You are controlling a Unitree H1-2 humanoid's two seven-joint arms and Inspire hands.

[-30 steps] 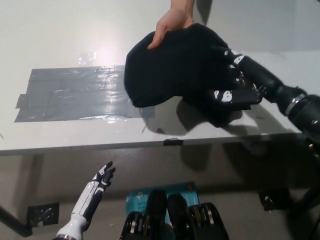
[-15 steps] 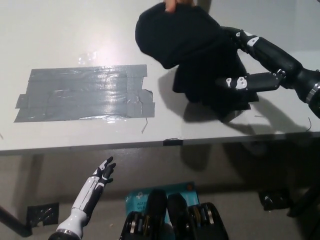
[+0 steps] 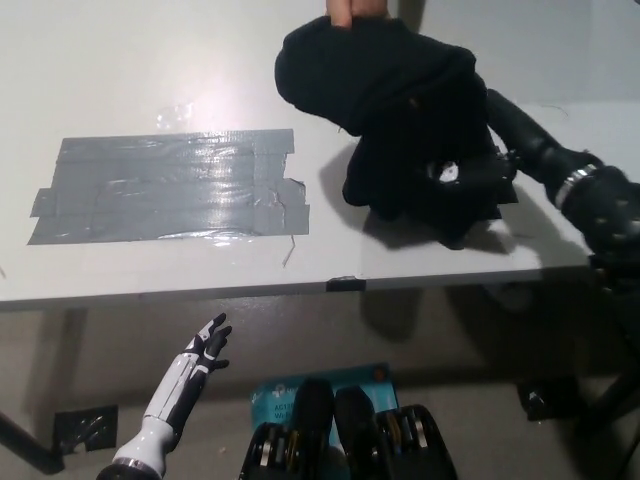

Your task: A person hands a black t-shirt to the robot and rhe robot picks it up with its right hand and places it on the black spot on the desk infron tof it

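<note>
Looks like lab or test room: plain white table [image 3: 150,60], patch of grey duct tape [image 3: 165,187] on it, bare floor [image 3: 60,360] below.

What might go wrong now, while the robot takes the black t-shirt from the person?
1. The person's hand holds the top of the black t-shirt while the right hand is closed in it; pulling now may stretch the cloth or loosen the grasp.
2. The shirt is bunched and hangs low, so it may drag on the desk on the way to the taped patch.
The left hand rests open below the desk edge.
</note>
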